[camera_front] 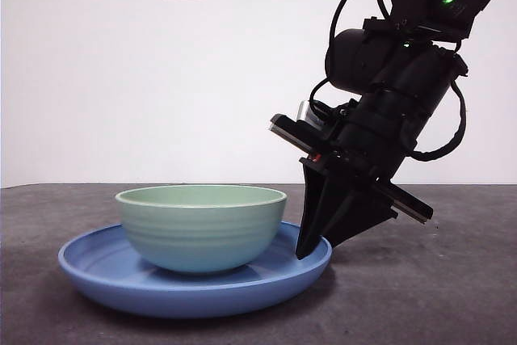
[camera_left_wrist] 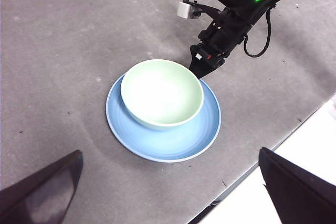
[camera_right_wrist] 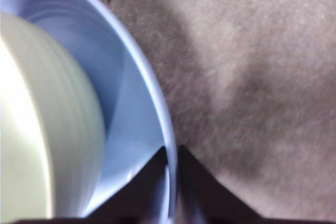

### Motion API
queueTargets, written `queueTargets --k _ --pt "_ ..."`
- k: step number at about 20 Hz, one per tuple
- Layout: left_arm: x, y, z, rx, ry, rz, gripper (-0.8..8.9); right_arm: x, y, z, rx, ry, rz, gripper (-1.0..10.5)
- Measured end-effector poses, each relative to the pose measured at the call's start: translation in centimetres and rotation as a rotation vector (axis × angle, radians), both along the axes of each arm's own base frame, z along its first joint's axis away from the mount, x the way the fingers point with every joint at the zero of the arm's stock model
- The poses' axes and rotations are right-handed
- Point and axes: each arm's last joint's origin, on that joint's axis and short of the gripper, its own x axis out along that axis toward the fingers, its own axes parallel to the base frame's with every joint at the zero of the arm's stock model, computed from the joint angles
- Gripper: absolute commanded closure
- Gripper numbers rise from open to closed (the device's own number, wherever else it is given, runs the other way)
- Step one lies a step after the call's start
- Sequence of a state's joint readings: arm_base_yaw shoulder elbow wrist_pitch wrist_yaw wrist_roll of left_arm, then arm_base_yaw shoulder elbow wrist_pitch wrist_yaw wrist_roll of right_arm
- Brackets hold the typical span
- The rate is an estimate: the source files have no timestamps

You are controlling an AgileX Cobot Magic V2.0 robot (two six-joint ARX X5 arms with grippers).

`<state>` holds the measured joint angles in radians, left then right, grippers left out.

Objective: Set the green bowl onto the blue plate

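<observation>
Bowl (camera_front: 201, 228), the green bowl, sits inside the blue plate (camera_front: 105, 284), hiding its middle. Right gripper (camera_right_wrist: 171, 182) pinches the plate's rim, its tips half hidden. Left gripper (camera_left_wrist: 168, 192) hangs wide open, cut off.

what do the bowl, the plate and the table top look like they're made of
Green bowl: likely glazed ceramic or melamine; smooth matte mint, faint ridges, lighter rim.
Blue plate: probably the same kind of ware, glossier, with soft highlights on its raised rim.
Table: dark grey, matte and speckled, like felt or a textured mat; hard to tell.
</observation>
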<state>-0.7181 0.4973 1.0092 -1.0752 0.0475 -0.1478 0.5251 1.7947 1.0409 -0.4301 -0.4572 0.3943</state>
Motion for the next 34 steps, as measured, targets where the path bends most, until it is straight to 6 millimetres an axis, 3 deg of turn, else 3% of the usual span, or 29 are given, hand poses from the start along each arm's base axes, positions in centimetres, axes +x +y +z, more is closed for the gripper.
queueTargets --k 2,7,14,17,21,23,29,34 --pt "0.0 0.0 -0.1 0.005 0.006 0.000 1.65 0.1 0.1 0.1 0.017 -0.002 0.005 7.0" --pt "0.0 0.0 -0.1 0.005 0.006 0.000 1.65 -0.2 -0.3 1.2 -0.049 -0.051 -0.023 6.7" --pt "0.0 0.0 -0.1 0.005 0.005 0.000 1.65 -3.1 -2.9 6.4 -0.161 -0.130 0.003 6.3" --pt "0.0 0.0 -0.1 0.005 0.005 0.000 1.65 -5.4 -4.2 9.8 -0.148 -0.198 0.016 5.1" --pt "0.0 0.0 -0.1 0.005 0.005 0.000 1.65 -9.6 -6.2 14.3 -0.100 -0.314 0.039 4.9" --pt "0.0 0.0 -0.1 0.005 0.005 0.000 1.65 -11.8 -7.2 16.1 -0.087 -0.397 0.047 4.2" --pt "0.0 0.0 -0.1 0.005 0.005 0.000 1.65 -17.2 -9.7 18.7 -0.055 -0.540 0.117 4.0" --pt "0.0 0.0 -0.1 0.005 0.005 0.000 1.65 -20.1 -11.4 19.7 -0.013 -0.628 0.131 4.0"
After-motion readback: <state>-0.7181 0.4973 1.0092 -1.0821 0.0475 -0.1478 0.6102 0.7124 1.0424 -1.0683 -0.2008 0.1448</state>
